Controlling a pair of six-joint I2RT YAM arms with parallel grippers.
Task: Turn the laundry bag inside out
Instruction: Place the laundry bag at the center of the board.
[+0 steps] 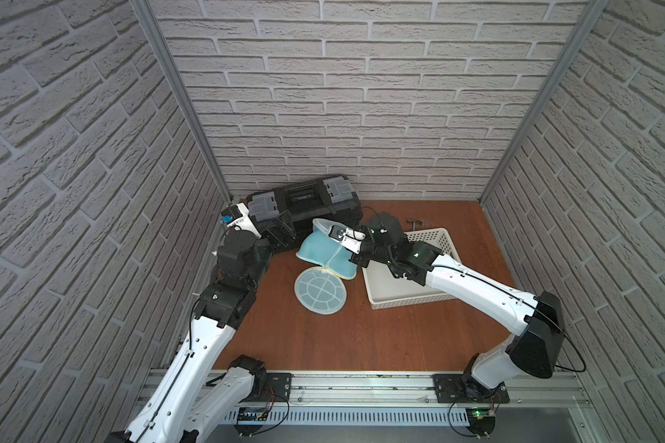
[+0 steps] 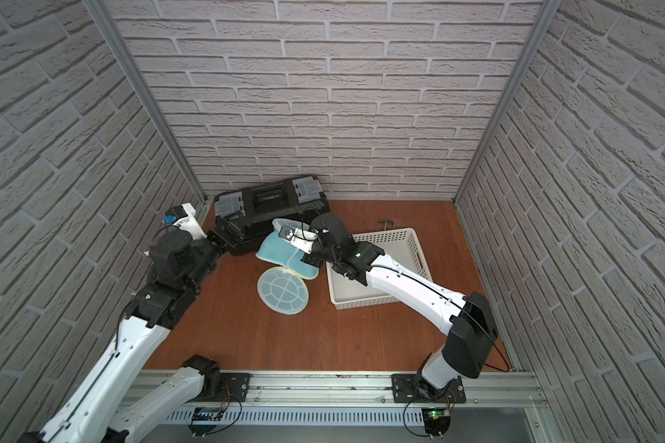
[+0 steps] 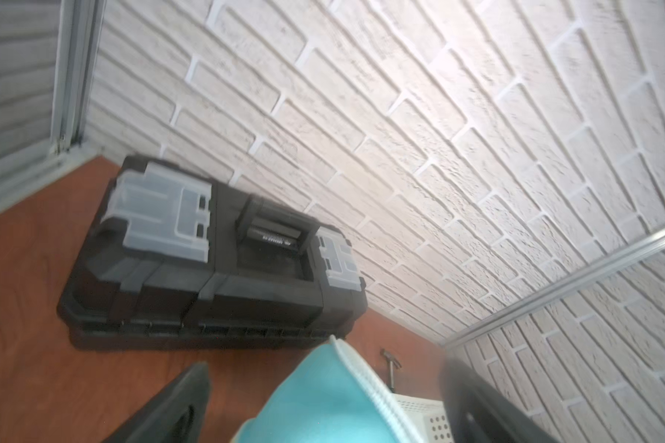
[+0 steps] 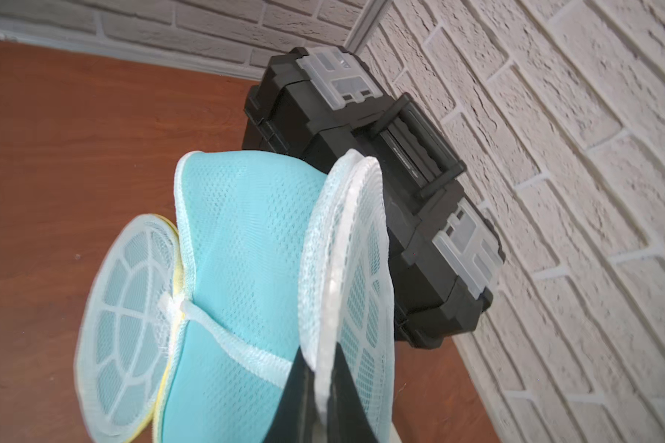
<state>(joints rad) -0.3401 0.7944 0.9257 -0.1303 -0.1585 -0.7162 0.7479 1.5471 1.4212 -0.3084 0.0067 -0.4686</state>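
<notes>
White right arm point(image 1: 477, 284) outstretched toward laundry bag point(image 1: 318, 250)

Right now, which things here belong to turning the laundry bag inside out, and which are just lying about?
In the job: laundry bag; right gripper, shut on its round end; left gripper, open.
Lying about: black toolbox; white perforated basket; hammer.

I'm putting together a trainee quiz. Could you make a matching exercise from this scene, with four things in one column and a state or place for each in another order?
Things:
1. left claw
2. right claw
3. toolbox
4. basket

States or places:
A. white, with perforated walls
B. shut on the laundry bag at its edge
C. open, jaws wide apart
D. black, against the back wall

Pairs: 1-C, 2-B, 3-D, 4-A
</notes>
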